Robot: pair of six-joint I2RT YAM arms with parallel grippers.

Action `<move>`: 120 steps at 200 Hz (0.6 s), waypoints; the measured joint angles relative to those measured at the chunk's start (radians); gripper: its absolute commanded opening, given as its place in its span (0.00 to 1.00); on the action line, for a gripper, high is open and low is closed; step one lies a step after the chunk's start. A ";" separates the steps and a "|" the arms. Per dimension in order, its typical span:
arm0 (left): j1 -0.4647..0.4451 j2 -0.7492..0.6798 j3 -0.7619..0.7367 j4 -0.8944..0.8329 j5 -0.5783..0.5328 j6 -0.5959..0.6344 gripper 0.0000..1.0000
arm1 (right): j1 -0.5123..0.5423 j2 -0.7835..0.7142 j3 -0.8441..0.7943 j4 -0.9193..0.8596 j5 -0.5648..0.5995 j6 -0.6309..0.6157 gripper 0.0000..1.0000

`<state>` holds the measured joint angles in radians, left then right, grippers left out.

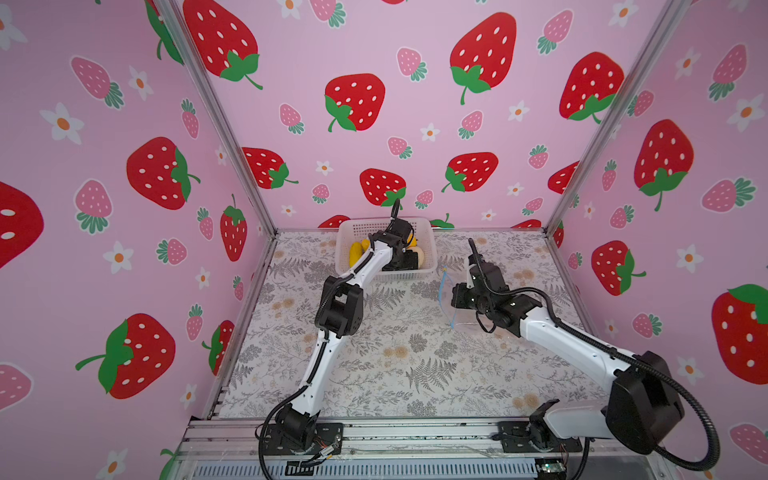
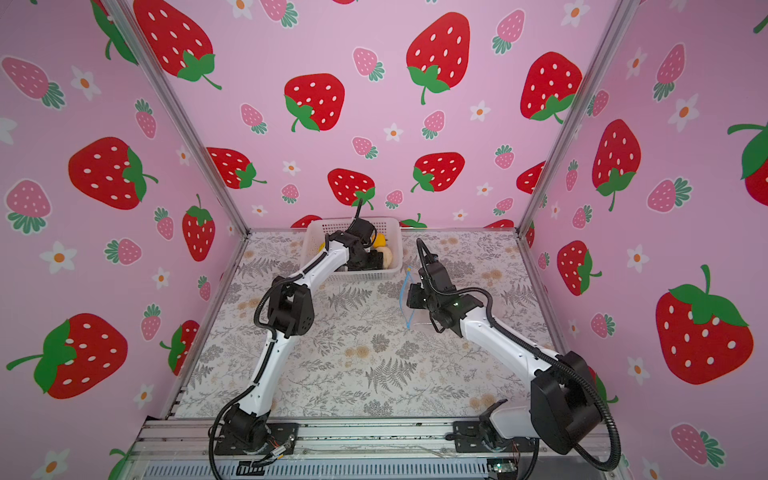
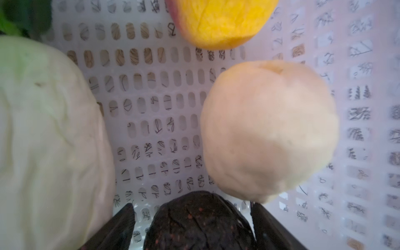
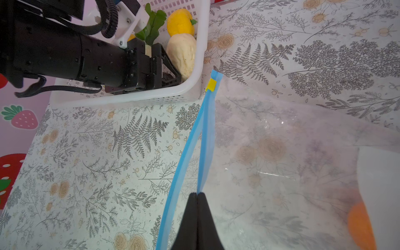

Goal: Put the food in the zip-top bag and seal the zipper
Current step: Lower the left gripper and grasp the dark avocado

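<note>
Only the left wrist view took us inside the white mesh basket [image 3: 151, 108]. There the left claw [image 3: 191, 205] stood with its jaws apart, one black finger [image 3: 116, 227] on each side of a dark, rough, red-speckled piece [image 3: 199, 225], with a gap on both sides. In that view we counted four pieces of food: the dark one, a smooth beige ball [image 3: 268, 129], a pale, faintly creased white radish [image 3: 47, 140] and a dimpled yellow-orange fruit [image 3: 220, 21]. Blurred green leaves [image 3: 21, 15] lay by the radish. Only the right wrist view showed the grip of the right claw [image 4: 197, 194]. Its two black fingers were pressed together on one lip of the zipper [image 4: 206, 140], a ribbed light-blue strip, and the other lip bowed away, so the mouth stood ajar. One small yellow slider [image 4: 211, 84] sat at the strip's end beside the basket's corner. Through the clear, glossy, crinkled zip-top bag [image 4: 270, 151] that view also gave us one orange [image 4: 359, 227] at the edge of one white label [image 4: 378, 184]. In both top views the bag's film was almost invisible and only the thin blue curve marked it, on the right half of the fern-printed table [image 1: 415, 353], just off the basket's near right corner. The basket sat at the middle of the table's far edge. A top view alone showed long yellow pieces [image 1: 356, 253] at the basket's left end, too small for us to count.
</note>
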<state>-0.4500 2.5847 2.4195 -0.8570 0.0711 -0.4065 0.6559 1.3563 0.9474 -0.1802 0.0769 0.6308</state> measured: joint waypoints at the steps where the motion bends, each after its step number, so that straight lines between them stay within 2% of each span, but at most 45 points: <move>1: 0.000 0.000 0.000 0.000 0.000 0.000 0.89 | 0.000 0.000 0.000 0.000 0.000 0.000 0.05; 37: 0.000 0.002 0.000 0.000 0.000 0.011 0.87 | 0.000 0.000 0.007 0.000 -0.002 0.000 0.05; 120: -0.004 0.000 -0.006 -0.002 0.007 0.017 0.68 | 0.000 0.000 0.014 0.000 -0.004 0.000 0.05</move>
<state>-0.4541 2.5851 2.4134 -0.8593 0.0784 -0.3893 0.6559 1.3563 0.9611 -0.1802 0.0727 0.6308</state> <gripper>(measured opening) 0.701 0.049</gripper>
